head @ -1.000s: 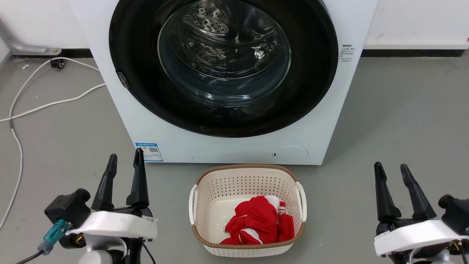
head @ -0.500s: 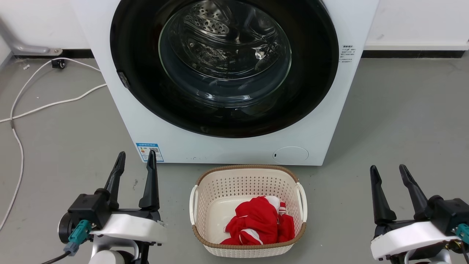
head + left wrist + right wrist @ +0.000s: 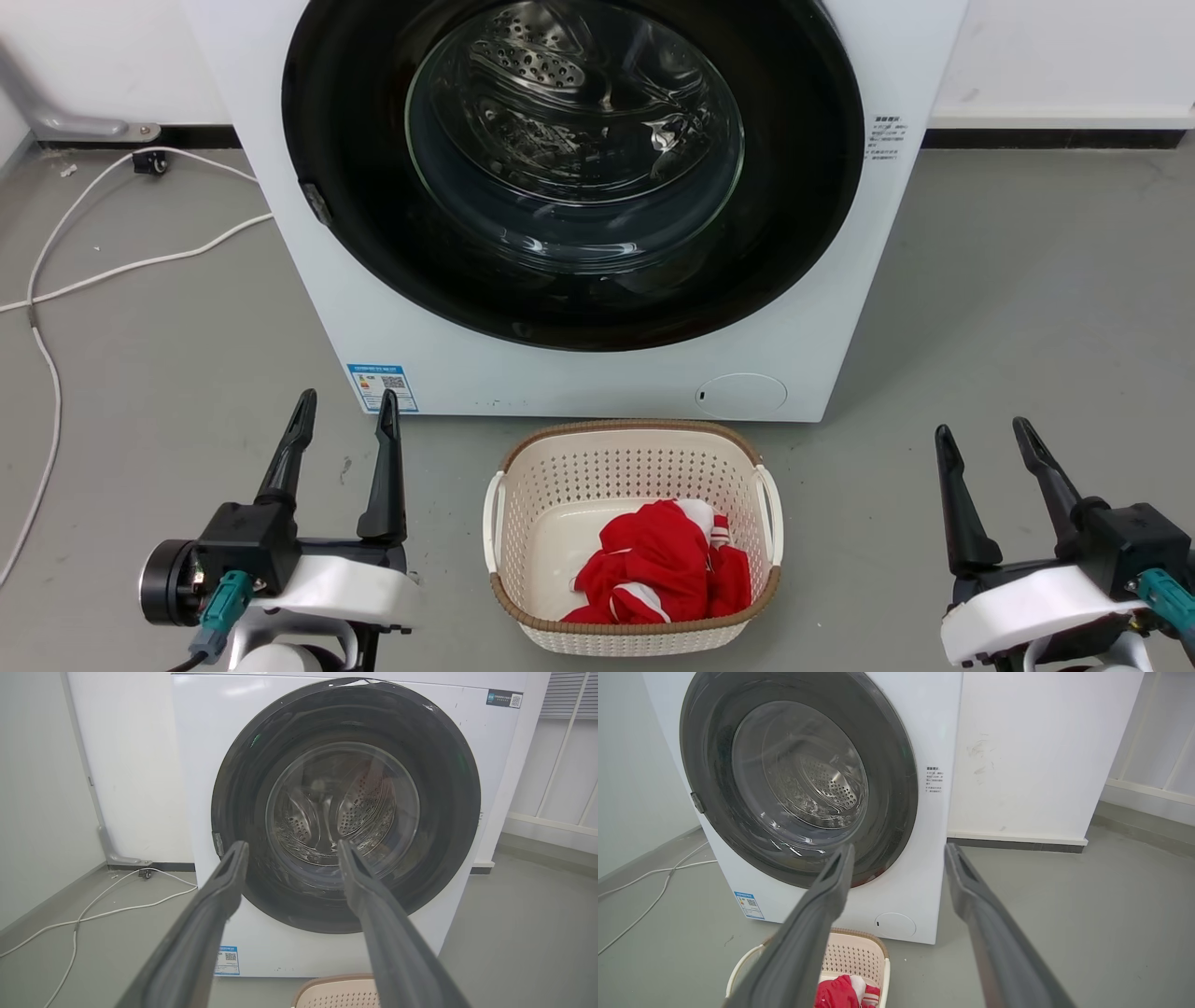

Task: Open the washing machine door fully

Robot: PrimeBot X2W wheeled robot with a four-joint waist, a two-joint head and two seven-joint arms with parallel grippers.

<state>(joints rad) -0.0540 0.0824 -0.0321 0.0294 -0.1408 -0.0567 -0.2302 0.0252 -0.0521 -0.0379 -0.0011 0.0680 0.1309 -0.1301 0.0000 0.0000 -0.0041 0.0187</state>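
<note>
The washing machine (image 3: 579, 383) was white with a blue label (image 3: 381, 386). The washing machine door (image 3: 355, 187) was glossy black around clear glass. The basket (image 3: 635, 467) was cream, perforated, brown-rimmed; its cloth (image 3: 653, 560) was red and white. The floor (image 3: 1027, 327) was grey.

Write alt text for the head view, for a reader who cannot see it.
A white washing machine stands with its round black door shut, steel drum visible inside. Before it on the grey floor sits a cream basket holding red cloth; the left gripper and right gripper hover open at the lower corners, touching nothing.
</note>
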